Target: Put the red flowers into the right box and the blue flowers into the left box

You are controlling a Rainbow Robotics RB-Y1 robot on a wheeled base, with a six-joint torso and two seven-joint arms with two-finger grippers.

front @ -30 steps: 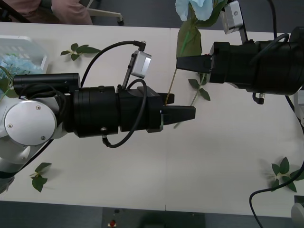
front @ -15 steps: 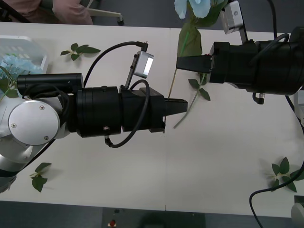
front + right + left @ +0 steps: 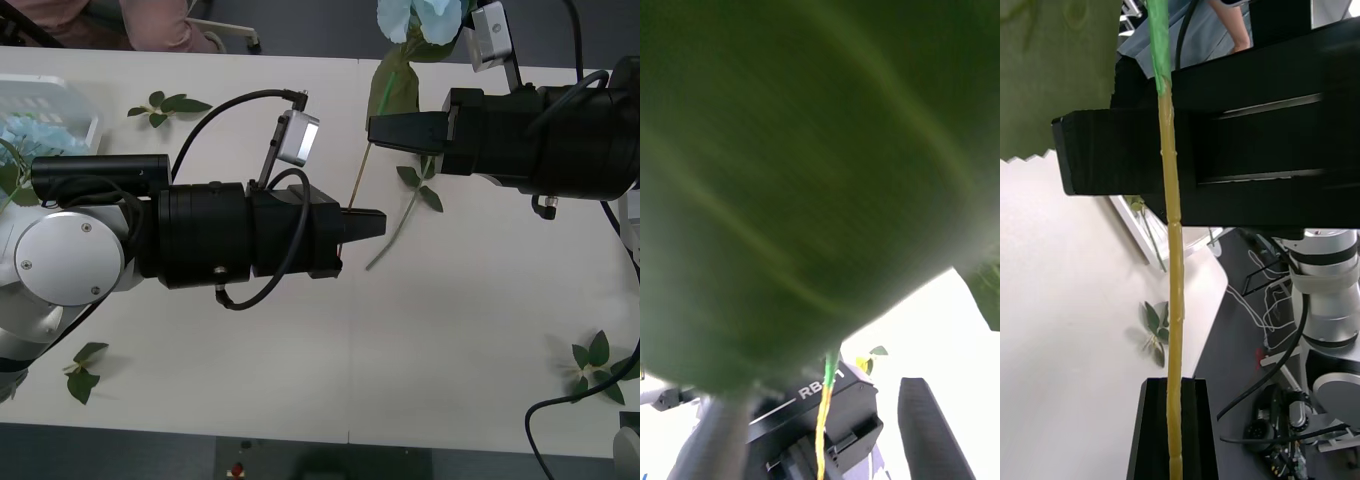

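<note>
Blue flowers: one pale cluster hangs above the far edge of the counter, its thin yellowish stem running down between both hands. Right hand sits just below the bloom beside its big green leaf, and its fingers are about half open. Left hand is clenched on the stem's lower end, below the right hand. More blue flowers lie in the left box, well left of the held stem. Loose leaf sprigs lie scattered.
</note>
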